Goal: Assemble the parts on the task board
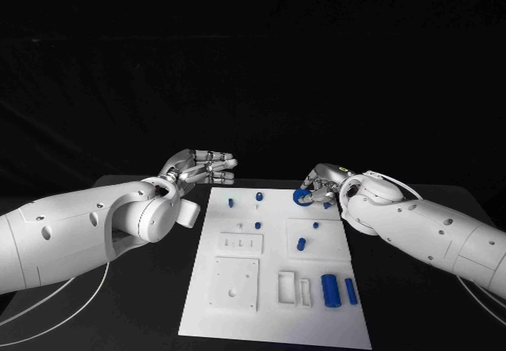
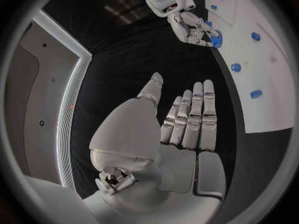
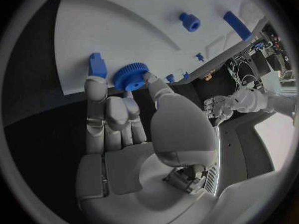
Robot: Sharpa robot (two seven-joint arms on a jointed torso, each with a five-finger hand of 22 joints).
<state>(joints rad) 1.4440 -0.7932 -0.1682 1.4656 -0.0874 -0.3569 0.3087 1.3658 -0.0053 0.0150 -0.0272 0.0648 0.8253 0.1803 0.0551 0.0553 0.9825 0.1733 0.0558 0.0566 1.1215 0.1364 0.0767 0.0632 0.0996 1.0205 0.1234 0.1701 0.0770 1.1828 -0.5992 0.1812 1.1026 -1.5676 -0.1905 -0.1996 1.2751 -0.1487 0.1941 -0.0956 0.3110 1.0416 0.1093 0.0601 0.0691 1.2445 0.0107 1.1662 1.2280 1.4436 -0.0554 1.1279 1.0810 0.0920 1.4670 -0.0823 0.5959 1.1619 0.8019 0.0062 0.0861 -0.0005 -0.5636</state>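
Note:
The white task board [image 1: 276, 322] lies in the middle of the black table. At its far right corner my right hand [image 1: 325, 186] pinches a blue gear [image 1: 303, 197] between thumb and fingers; the right wrist view shows the gear [image 3: 129, 77] at the fingertips [image 3: 94, 86], just over the board's edge next to a blue block [image 3: 96, 64]. My left hand [image 1: 200, 169] hovers off the board's far left corner, fingers stretched out and holding nothing. The left wrist view shows that hand [image 2: 187, 122] flat and my right hand [image 2: 192, 26] with the gear [image 2: 216, 39].
Small blue pegs [image 1: 258, 197] stand near the board's far edge. A blue oblong piece [image 1: 300, 243] lies mid-board, and two blue cylinders [image 1: 331, 290] lie near the front right. White recessed plates [image 1: 238, 284] sit on the board's front left. Cables trail on the table beside both arms.

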